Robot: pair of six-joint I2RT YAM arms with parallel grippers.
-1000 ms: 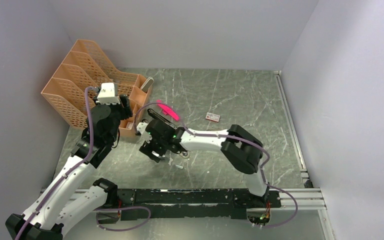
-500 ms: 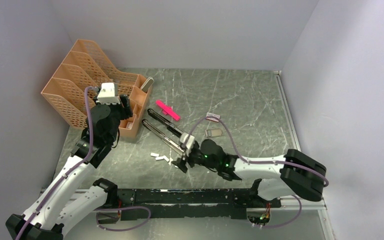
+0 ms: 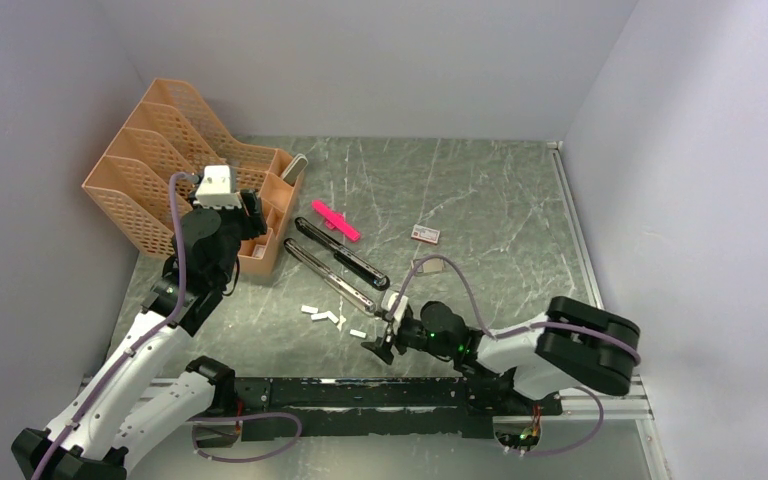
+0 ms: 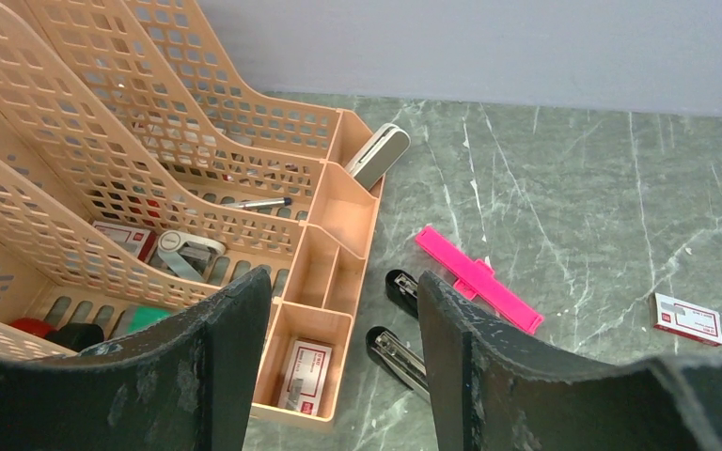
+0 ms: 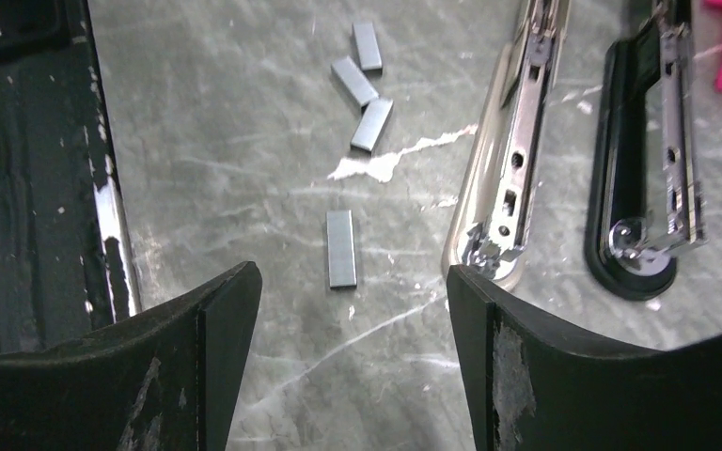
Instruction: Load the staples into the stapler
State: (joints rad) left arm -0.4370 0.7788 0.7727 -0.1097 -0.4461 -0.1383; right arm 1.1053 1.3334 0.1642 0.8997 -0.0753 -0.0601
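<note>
Organiser, peach slotted plastic [image 3: 160, 150], stands far left. Beside it the left gripper [image 4: 343, 282] hovers, jaws spread and empty. Mid-table, the black desk stapler [image 3: 335, 262] lies hinged open, silver rail showing. Nearer arm: the right gripper [image 5: 353, 274], jaws spread, empty. Of the short silvery staple strips [image 5: 341, 248], one lies just ahead between those jaws, long axis crosswise to their closing line, with the stapler just to its right.

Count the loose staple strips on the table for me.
4. Three staple strips lie clustered beside the opened stapler; the fourth lies alone, just ahead of the right gripper. Others may be hidden.
</note>
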